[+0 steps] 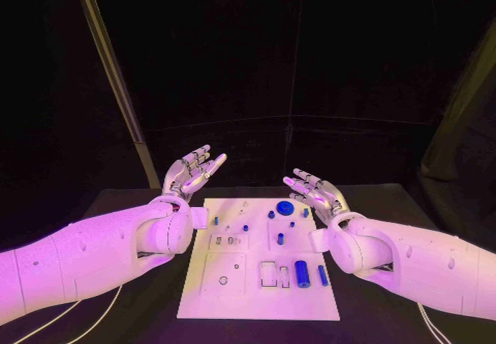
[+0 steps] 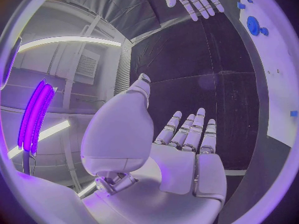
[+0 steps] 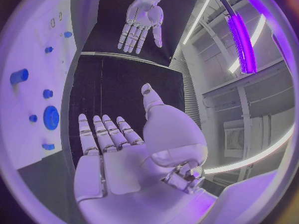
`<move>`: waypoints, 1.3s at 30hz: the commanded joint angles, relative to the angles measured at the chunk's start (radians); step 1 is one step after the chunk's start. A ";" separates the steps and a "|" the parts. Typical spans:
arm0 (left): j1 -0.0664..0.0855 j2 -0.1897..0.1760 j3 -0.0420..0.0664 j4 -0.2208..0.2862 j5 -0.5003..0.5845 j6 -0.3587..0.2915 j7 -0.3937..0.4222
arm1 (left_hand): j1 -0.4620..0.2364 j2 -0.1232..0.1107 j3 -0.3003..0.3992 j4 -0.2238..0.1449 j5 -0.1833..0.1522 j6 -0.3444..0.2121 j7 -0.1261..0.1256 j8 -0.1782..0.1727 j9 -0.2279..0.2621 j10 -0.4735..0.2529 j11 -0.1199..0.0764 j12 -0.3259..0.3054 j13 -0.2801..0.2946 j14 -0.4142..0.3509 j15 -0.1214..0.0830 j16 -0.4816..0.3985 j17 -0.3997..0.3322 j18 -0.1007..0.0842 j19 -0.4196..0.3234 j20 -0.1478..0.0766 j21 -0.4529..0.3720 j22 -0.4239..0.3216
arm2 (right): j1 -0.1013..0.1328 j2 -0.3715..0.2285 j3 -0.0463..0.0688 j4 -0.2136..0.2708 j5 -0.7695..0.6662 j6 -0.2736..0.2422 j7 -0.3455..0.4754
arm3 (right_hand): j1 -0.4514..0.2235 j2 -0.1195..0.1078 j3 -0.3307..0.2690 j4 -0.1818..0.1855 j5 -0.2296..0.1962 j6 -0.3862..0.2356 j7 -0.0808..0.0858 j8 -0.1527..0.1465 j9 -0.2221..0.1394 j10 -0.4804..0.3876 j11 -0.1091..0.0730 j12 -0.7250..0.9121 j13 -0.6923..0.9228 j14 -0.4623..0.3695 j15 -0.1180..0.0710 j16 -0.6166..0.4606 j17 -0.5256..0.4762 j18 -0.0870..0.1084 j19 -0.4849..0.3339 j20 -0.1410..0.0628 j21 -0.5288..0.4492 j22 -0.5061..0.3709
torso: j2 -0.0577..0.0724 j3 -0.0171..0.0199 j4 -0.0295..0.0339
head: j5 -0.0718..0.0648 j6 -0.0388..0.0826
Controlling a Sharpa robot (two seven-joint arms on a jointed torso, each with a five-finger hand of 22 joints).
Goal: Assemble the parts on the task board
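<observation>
Head view, left robot hand (image 1: 192, 170) and right robot hand (image 1: 316, 194) spread, flanking task board (image 1: 203, 294), parts (image 1: 302, 273) unobstructed.

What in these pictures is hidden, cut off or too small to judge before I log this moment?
- Task board, head view: its left and right edges near the wrists sit behind both forearms.
- Small blue parts mid-board: too small to tell seated from loose.
- Board in the left wrist view: cut off by the circle's rim.

Task board (image 1: 259, 294) looked smooth matt white plastic; parts (image 1: 302, 273) were glossy blue plastic. Table (image 1: 383, 208) was matt black. Both arms' shells (image 1: 93, 251) appeared smooth, slightly glossy white plastic; fingers (image 1: 196, 163) looked white with metallic silver joints.
</observation>
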 commanded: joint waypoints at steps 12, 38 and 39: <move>0.001 -0.052 0.000 0.004 -0.001 0.142 0.048 | 0.103 0.098 0.037 -0.078 0.006 0.507 0.083 0.128 0.057 0.615 -0.027 0.148 0.052 0.559 -0.060 0.179 0.066 0.061 0.623 -0.005 0.249 0.114 | 0.041 -0.018 0.000 -0.101 -0.488 0.058 -0.042 | 0.237 0.014 0.087 -0.200 -0.010 0.662 0.067 0.098 0.036 0.708 -0.052 0.077 0.023 0.777 -0.091 0.117 0.027 0.113 0.591 -0.060 0.233 0.073 | 0.054 0.0009 -0.0116 | -0.006 0.020; 0.001 -0.145 0.000 0.223 -0.066 0.238 0.000 | 0.105 0.122 0.037 -0.164 0.006 0.572 0.063 0.100 0.031 0.711 -0.052 0.117 0.030 0.665 -0.092 0.167 0.077 0.060 0.748 -0.045 0.267 0.099 | 0.198 -0.004 0.002 -0.109 -1.297 0.222 -0.438 | 0.192 -0.082 0.205 -0.195 0.021 0.792 0.022 0.034 0.034 0.849 -0.125 0.024 0.026 1.180 -0.207 0.306 0.200 0.113 0.822 -0.192 0.652 0.294 | 0.187 -0.0060 0.0123 | -0.035 0.072; 0.001 -0.145 0.000 0.229 -0.066 0.240 -0.001 | 0.105 0.122 0.037 -0.164 0.006 0.572 0.063 0.100 0.031 0.711 -0.052 0.117 0.030 0.665 -0.092 0.166 0.077 0.060 0.748 -0.045 0.267 0.099 | 0.200 0.001 0.002 -0.109 -1.324 0.228 -0.451 | 0.187 -0.088 0.209 -0.195 0.020 0.791 0.019 0.033 0.033 0.848 -0.122 0.023 0.025 1.183 -0.208 0.324 0.213 0.112 0.822 -0.192 0.663 0.301 | 0.192 -0.0066 0.0136 | -0.036 0.075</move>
